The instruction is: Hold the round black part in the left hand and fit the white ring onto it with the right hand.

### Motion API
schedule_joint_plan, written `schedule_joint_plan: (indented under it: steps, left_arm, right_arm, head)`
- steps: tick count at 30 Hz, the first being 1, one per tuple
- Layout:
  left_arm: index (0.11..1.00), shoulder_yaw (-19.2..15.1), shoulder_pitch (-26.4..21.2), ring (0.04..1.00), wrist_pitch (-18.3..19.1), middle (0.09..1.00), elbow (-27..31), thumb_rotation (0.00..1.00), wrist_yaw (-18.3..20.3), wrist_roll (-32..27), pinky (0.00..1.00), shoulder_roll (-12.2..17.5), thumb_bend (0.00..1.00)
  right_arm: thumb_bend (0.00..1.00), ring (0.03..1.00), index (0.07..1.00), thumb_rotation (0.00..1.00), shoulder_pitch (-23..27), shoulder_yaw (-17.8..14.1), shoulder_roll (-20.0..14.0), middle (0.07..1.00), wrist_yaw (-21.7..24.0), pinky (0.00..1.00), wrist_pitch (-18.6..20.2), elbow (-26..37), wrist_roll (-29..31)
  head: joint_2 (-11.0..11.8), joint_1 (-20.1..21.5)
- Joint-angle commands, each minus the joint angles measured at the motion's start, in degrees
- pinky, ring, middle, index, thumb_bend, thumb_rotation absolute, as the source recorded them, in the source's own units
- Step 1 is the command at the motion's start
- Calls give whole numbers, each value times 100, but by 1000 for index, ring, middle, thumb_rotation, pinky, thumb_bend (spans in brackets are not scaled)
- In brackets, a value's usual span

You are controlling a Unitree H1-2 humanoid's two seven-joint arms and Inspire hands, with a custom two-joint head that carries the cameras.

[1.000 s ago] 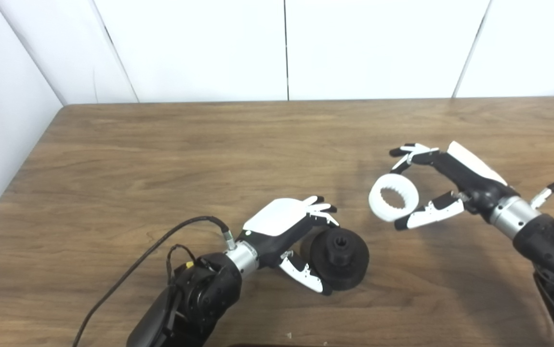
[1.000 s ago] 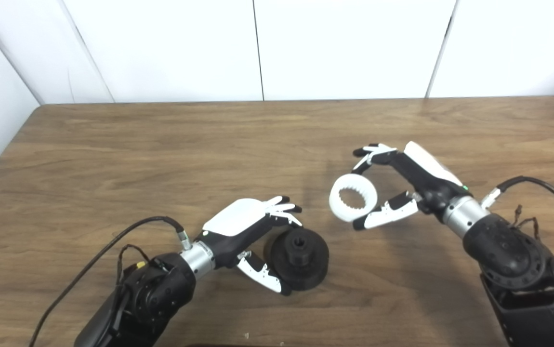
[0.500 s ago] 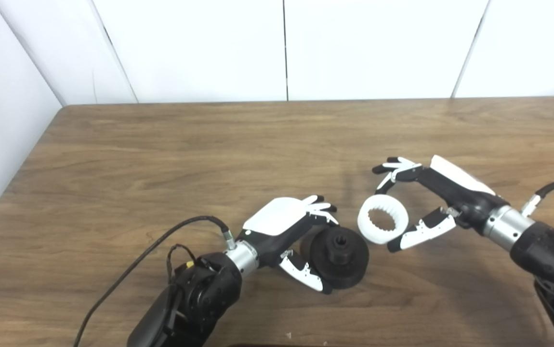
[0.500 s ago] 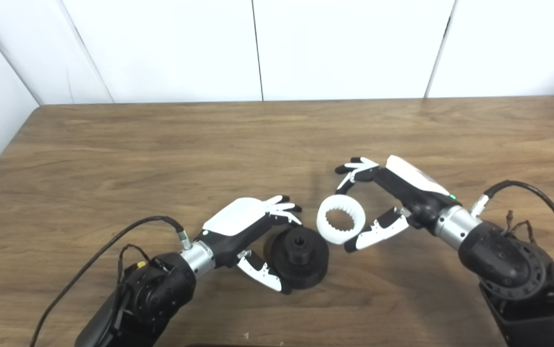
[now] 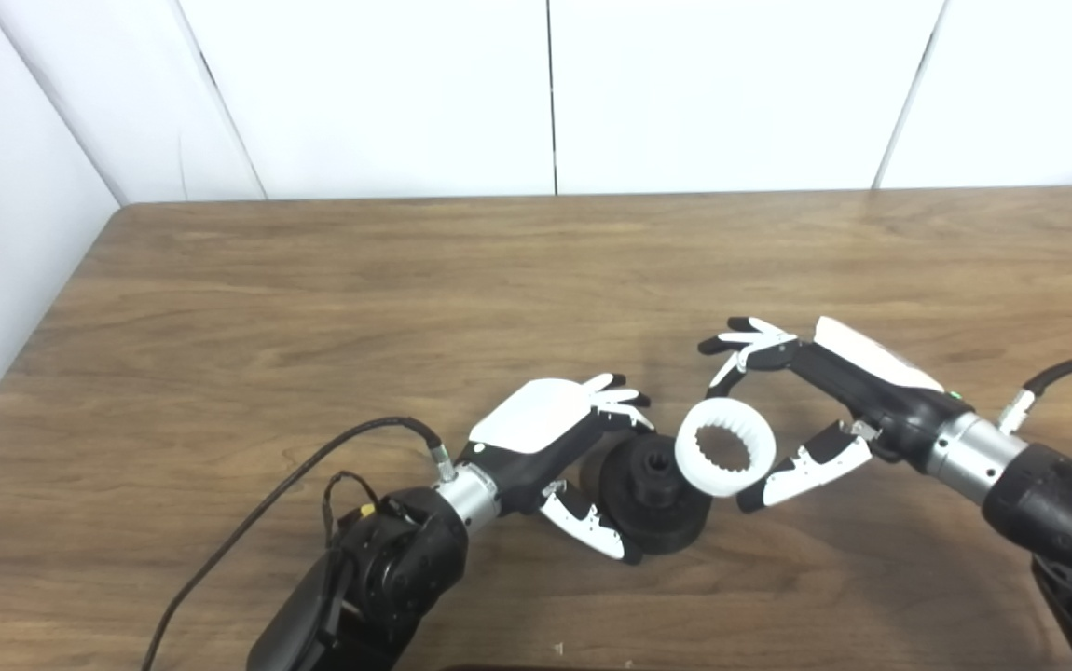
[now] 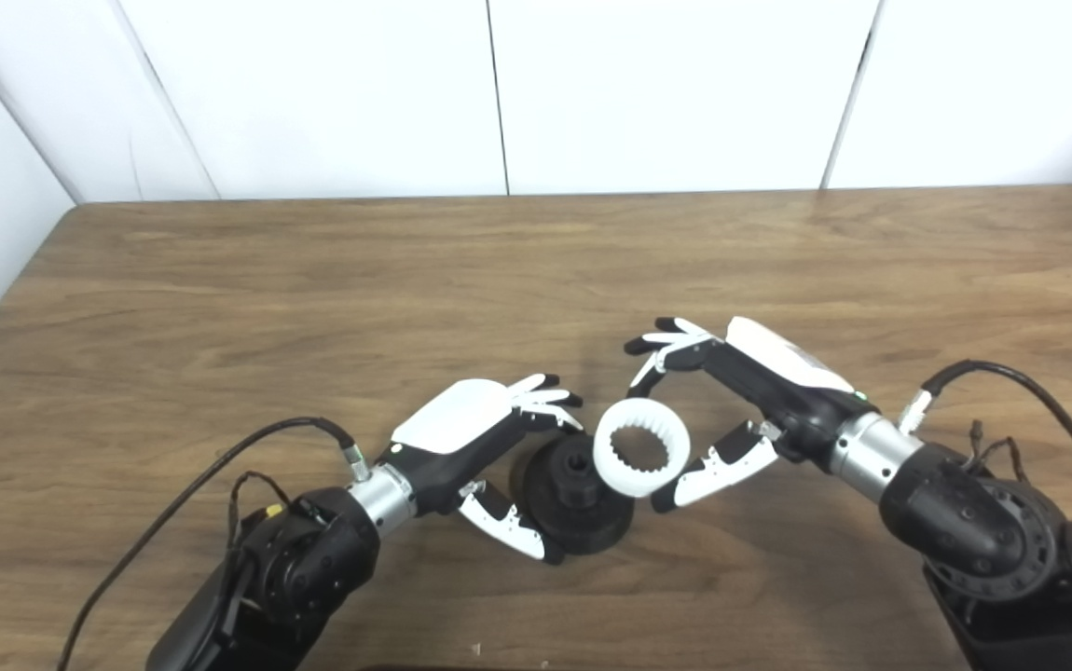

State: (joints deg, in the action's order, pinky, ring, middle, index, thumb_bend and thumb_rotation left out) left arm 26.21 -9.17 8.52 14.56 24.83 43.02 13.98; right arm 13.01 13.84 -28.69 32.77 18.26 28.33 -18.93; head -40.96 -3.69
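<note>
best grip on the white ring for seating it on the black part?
Probably by the outer rim, pinched across its width from the right, as the right hand has it now: fingers on the far edge, thumb on the near edge. The white ring has a toothed bore that must stay clear to slide over the hub of the black part, which the left hand holds.

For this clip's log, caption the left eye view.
Left hand holds round black part on table; right hand brings white ring alongside.

Bright, even overhead light; soft shadows lie under both arms on the table (image 5: 312, 280) (slightly soft focus, mild glare on the white wall (image 5: 732, 93)).
</note>
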Motion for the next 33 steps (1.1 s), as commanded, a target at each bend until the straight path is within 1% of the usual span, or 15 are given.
schedule_joint_plan:
  steps: [1,9,14,18,24,33]
  left_arm:
    - [641,-19,-70,993,88,920,-64,288,45,105,916,44,799]
    - [640,-8,-73,989,87,919,-69,285,30,121,907,20,800]
    - [639,-11,-72,990,89,918,-53,285,29,112,919,3,798]
    - [637,-5,-64,988,112,917,-51,283,22,118,918,-26,802]
    - [637,9,-42,994,143,921,-15,279,29,143,914,-41,799]
    - [634,8,-45,993,133,921,-7,294,4,169,929,-44,800]
  right_arm:
    - [520,992,491,167,188,-29,-13,881,-24,895,-49,243,33]
    - [520,989,491,168,288,12,80,882,-18,890,-54,315,3]
    - [520,991,491,167,357,50,139,883,7,896,-11,310,-7]
    - [520,990,491,167,394,81,193,884,-10,894,-30,237,-31]
    - [520,990,491,167,445,169,350,884,-35,887,70,78,-60]
    - [520,990,491,167,462,316,464,882,-49,875,11,-63,-135]
  head:
    - [-5,-3]
    - [-3,-11]
    - [-8,-15]
    - [-27,-24]
    - [-40,-68]
    - [-60,-83]
